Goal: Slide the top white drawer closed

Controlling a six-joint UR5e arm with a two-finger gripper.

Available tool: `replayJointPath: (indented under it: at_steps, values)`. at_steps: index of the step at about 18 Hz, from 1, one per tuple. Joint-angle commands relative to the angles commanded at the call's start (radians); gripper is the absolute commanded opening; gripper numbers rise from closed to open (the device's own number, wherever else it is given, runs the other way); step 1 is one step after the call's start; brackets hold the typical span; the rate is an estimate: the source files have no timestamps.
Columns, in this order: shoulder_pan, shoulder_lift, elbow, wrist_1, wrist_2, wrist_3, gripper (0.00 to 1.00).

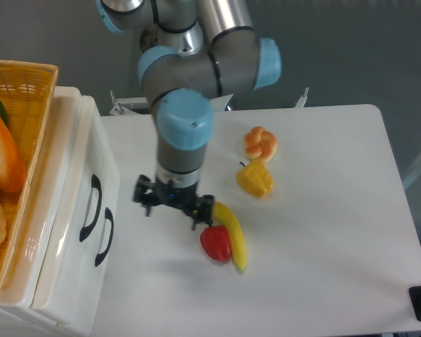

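The top white drawer (69,232) is the upper front of the glossy white cabinet at the left, with its black curved handle (91,203). No tray interior shows, and its front lies close to the cabinet body. The lower drawer's handle (105,236) sits just right of it. My gripper (172,204) points down at the table a short way right of both handles, touching neither. Its black fingers (142,194) stand spread to either side of the wrist with nothing between them. The fingertips are plainly in view beside the wrist.
A yellow woven basket (28,77) holding food sits on top of the cabinet. A red pepper (216,243) and a banana (232,235) lie just right of my gripper. A yellow pepper (255,180) and an orange pastry (260,143) lie farther back right.
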Motion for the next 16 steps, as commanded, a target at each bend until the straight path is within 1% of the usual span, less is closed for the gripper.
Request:
replayJointPath:
  at_steps: [1, 2, 4, 5, 7, 9, 11, 12, 13, 16]
  values:
    - [0.012, 0.005, 0.009, -0.002, 0.008, 0.052, 1.0]
    - [0.023, 0.009, 0.012, -0.003, 0.04, 0.128, 1.0]
    - [0.037, 0.021, 0.002, -0.005, 0.135, 0.251, 1.0]
    - [0.049, 0.032, 0.0, -0.005, 0.161, 0.285, 1.0]
    - [0.09, 0.054, 0.0, -0.003, 0.169, 0.327, 1.0]
    - [0.117, 0.067, -0.003, -0.005, 0.181, 0.382, 1.0]
    - [0.132, 0.081, -0.009, -0.009, 0.286, 0.425, 1.0]
    - [0.132, 0.083, -0.014, -0.012, 0.313, 0.44, 1.0]
    - [0.137, 0.084, -0.015, -0.012, 0.316, 0.459, 1.0]
    - [0.184, 0.106, -0.023, -0.012, 0.314, 0.566, 1.0]
